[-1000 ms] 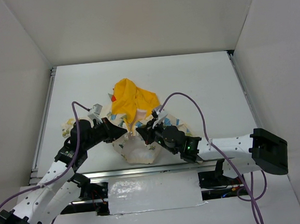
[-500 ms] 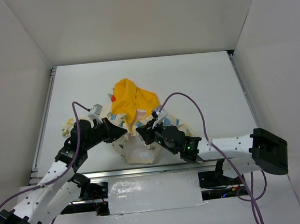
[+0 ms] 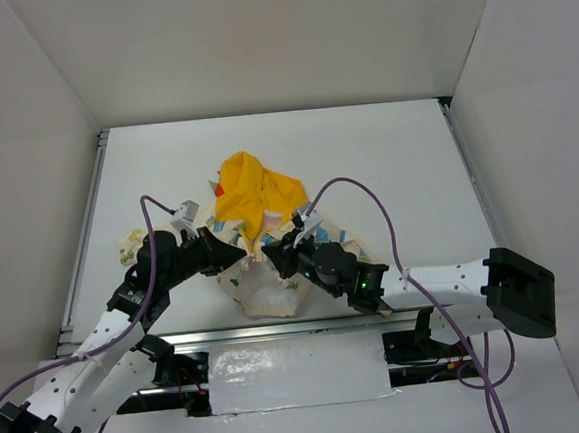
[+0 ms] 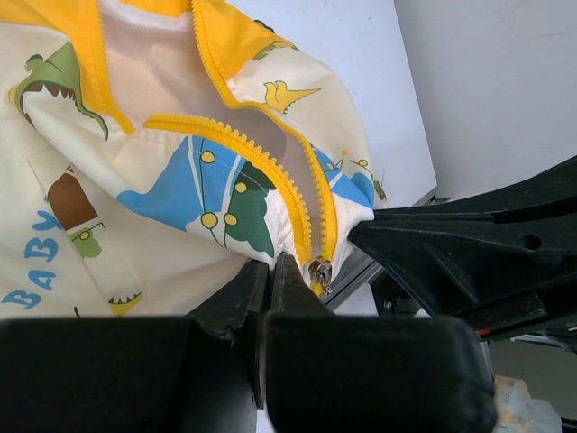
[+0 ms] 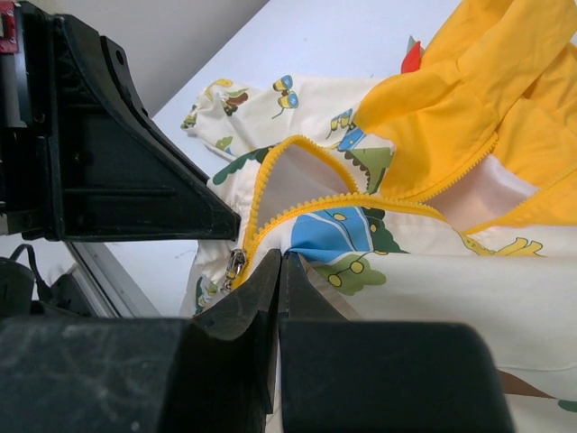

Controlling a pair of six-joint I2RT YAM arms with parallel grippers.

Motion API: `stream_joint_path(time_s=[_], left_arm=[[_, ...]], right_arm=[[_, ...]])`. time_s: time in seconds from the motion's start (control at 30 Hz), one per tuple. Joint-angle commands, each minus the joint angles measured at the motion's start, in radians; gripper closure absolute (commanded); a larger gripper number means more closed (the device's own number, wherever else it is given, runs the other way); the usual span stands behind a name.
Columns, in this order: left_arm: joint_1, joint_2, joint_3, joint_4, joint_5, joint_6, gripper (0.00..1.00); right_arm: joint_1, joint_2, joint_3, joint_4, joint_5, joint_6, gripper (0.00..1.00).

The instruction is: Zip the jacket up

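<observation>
Compared with a second ago, you have almost nothing new: in the top view the left arm sits a shade higher and the right wrist has barely shifted, while the jacket [image 3: 265,291] lies just as it did. The zip is therefore no further along. The jacket is bunched on the table [image 3: 395,158] near its front edge, between the two arms, with its yellow hood [image 3: 252,189] flopped toward the far side. Your left tool [image 4: 270,269] is clamped shut on the cream hem just beside the slider [image 4: 318,273]. Your right tool [image 5: 279,263] is likewise pinched closed on the fabric under the blue figure, right next to the same slider [image 5: 235,263]. Both rows of yellow teeth [image 4: 270,171] run into the slider at the hem and then spread apart, so the front is open nearly its whole length. The start seems engaged, but the pull up is yet to come. What hampers you is crowding: the tools meet nose to nose at the slider, leaving little room to take the pull tab. Above it the track curves and the panels are slack and folded, so it will likely need tension to run. A purple cable [image 3: 368,195] arcs over the right arm, apart from the cloth.
</observation>
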Motion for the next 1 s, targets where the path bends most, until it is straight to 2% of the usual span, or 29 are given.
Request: stream_joint_path(time_s=[0.0,0.37,0.67,0.97], left_arm=[[-0.004,-0.001,0.010,0.048,0.021,0.015,1.00],[-0.004,-0.011,0.016,0.035,0.025,0.021,1.00],[-0.004,-0.053,0.053,-0.024,-0.054,0.034,1.00],[-0.004,-0.065,0.072,-0.052,-0.078,0.041,1.00]], right_arm=[[0.001,0.007,0.062,0.036,0.018,-0.020,1.00],[-0.011,0.016,0.071,0.029,0.012,-0.031,1.00],[-0.009,-0.004,0.017,0.048,-0.027,-0.007,1.00],[-0.011,0.012,0.019,0.052,-0.031,-0.002,1.00]])
